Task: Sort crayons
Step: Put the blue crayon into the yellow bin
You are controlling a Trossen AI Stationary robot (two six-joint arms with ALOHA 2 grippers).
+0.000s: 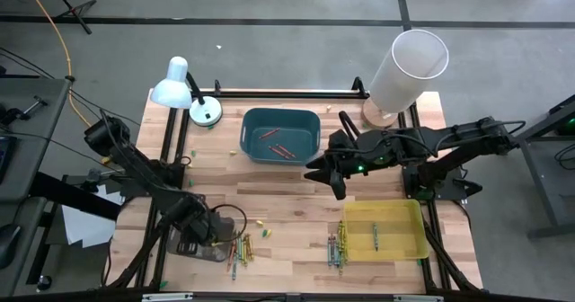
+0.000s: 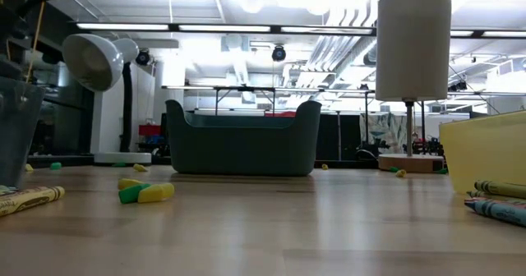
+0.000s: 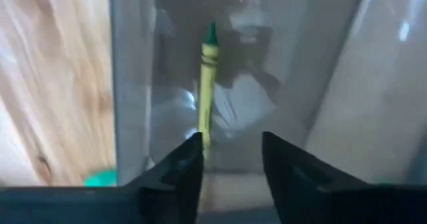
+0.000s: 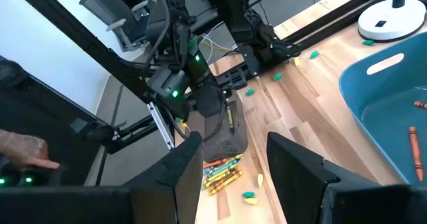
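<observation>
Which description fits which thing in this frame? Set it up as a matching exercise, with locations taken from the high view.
Things:
1. teal bin
2. yellow tray
3. desk lamp
4. left end effector

Descriptions:
A. upper left in the high view
B. open, over the clear tray
C. holds red crayons
D. lower right in the high view

Pairs: 1-C, 2-D, 3-A, 4-B
</observation>
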